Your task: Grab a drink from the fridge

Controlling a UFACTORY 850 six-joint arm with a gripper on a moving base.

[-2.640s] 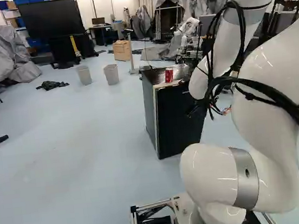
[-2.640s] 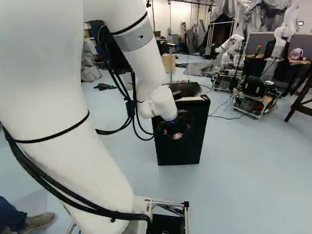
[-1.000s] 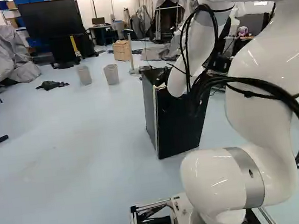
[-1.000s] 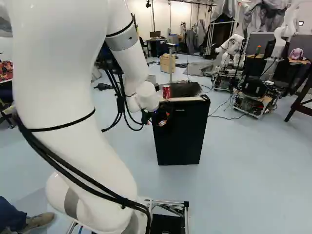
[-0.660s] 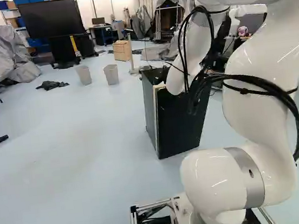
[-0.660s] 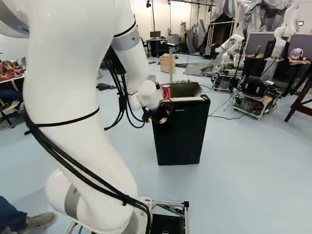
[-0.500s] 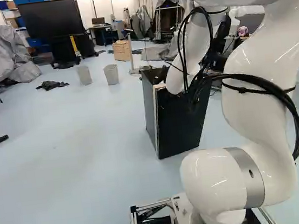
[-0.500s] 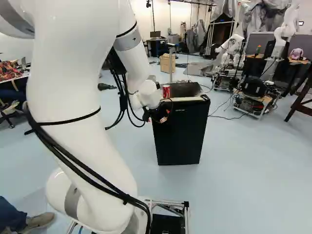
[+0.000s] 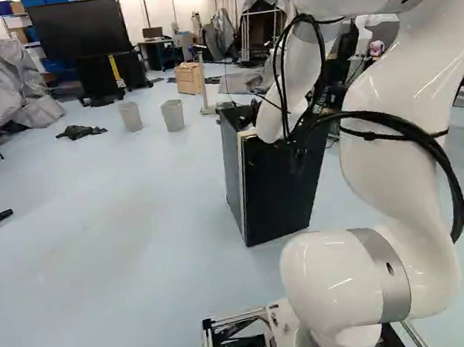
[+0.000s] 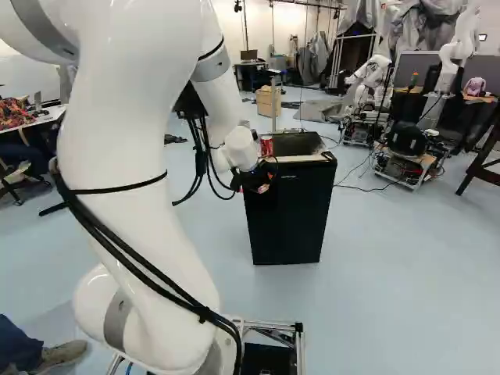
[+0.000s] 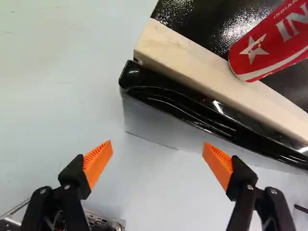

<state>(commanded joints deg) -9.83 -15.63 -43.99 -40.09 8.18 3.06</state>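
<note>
Red can (image 11: 264, 50), only partly within wrist view

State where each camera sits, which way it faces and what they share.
Left base view: on the base, left behind the arm, facing ahead and down to the fridge; arm at right.
Right base view: behind the arm's right, facing likewise; arm at left.
Wrist view: on the wrist, facing along the open fingers past the fridge's top edge.
Right base and wrist views share the red can.
</note>
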